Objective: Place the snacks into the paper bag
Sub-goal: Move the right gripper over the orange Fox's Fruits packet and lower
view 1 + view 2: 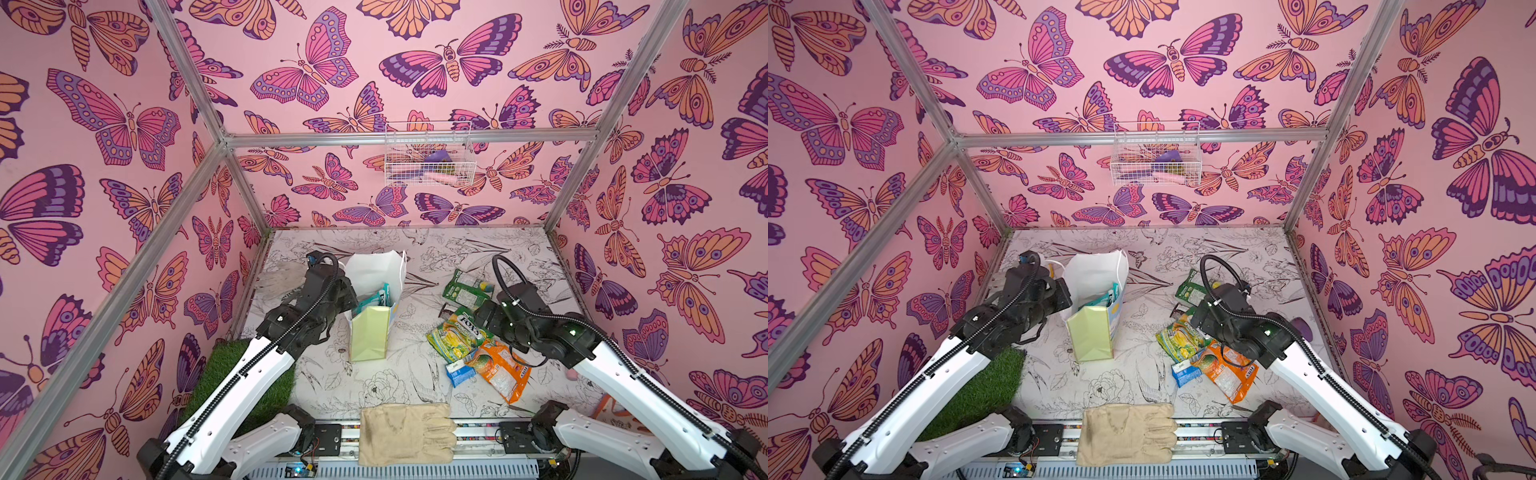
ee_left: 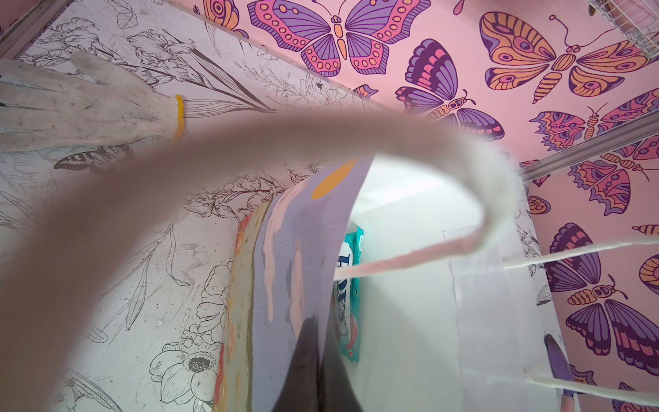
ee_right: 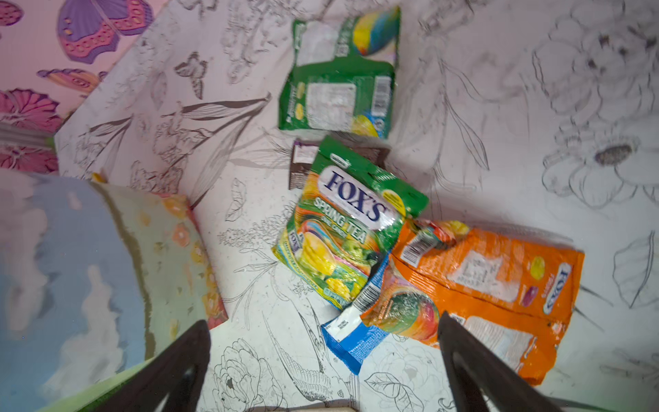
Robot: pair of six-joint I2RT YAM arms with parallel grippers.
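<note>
Right wrist view: right gripper (image 3: 322,319) spread wide and empty, above the table (image 3: 249,331) near the blue packet (image 3: 351,344). Green packet (image 3: 338,89), brown bar (image 3: 302,166), yellow-green packet (image 3: 342,232) and orange packet (image 3: 492,285) lie clustered on the table. In both top views the cluster sits right of the paper bag (image 1: 370,336). The bag is upright with a teal packet (image 1: 380,296) inside. Left gripper (image 2: 306,356) clenched on the bag's rim.
</note>
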